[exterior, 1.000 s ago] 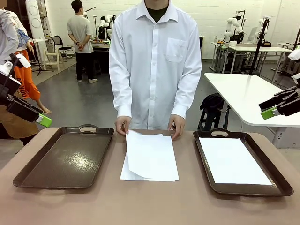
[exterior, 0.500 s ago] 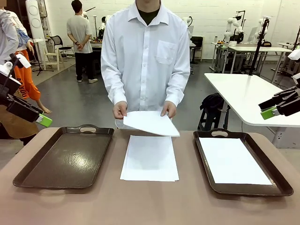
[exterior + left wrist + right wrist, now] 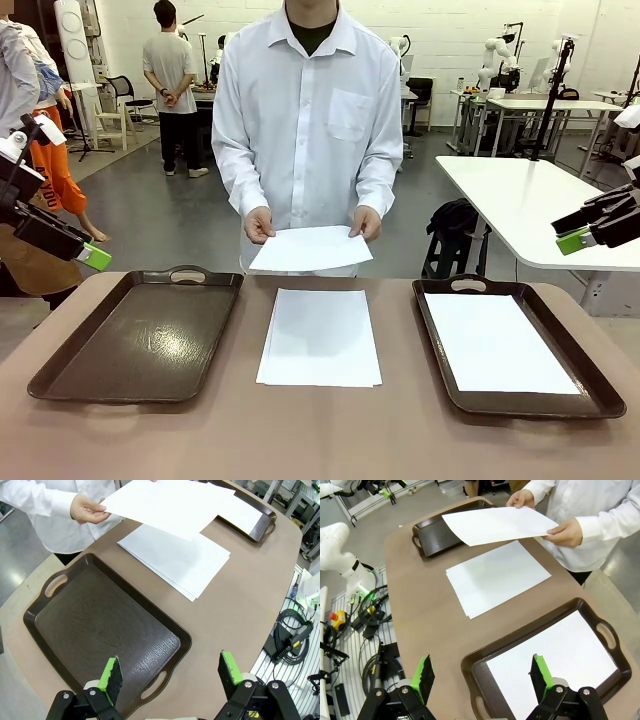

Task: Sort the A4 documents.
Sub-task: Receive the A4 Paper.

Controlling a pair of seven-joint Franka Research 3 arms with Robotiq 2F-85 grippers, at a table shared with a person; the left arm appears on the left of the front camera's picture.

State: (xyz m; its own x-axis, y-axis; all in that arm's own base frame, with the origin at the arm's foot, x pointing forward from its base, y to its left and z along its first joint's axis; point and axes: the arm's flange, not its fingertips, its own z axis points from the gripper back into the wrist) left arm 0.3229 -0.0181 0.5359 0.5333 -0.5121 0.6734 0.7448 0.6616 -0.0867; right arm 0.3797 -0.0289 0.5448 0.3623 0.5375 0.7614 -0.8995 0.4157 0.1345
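- Lifted off the pile since a second ago, one sheet (image 3: 310, 248) now hangs in the air over the far edge of the surface (image 3: 320, 440). Back then it lay askew on top of the stack (image 3: 320, 345), with the person's fingers at its far corners.
- Half a second ago that sheet sloped down toward the right side. Now it is nearer level and squarer in front of the person.
- My left claw (image 3: 92, 256) has not budged in that second. It is released, jaws spread wide, hanging beyond the left end of the surface and above the left tray (image 3: 140, 340).
- Through its wrist camera I look down between the green pads (image 3: 112, 674) at that tray's near handle and its dark, scuffed bottom.
- My right claw (image 3: 570, 240) is just as still and just as released, poised off the right end, above the right tray (image 3: 578, 360).
- That tray carries a flat sheet (image 3: 495, 342) lying inside the rim.
- Between the two trays, touching neither, the stack rests on the surface, with the edges of its lower sheets peeping out along the left side.
- Farthest out, the person grips the raised sheet by its far corners, one hand (image 3: 258, 225) on the left and the other hand (image 3: 365, 222) on the right.
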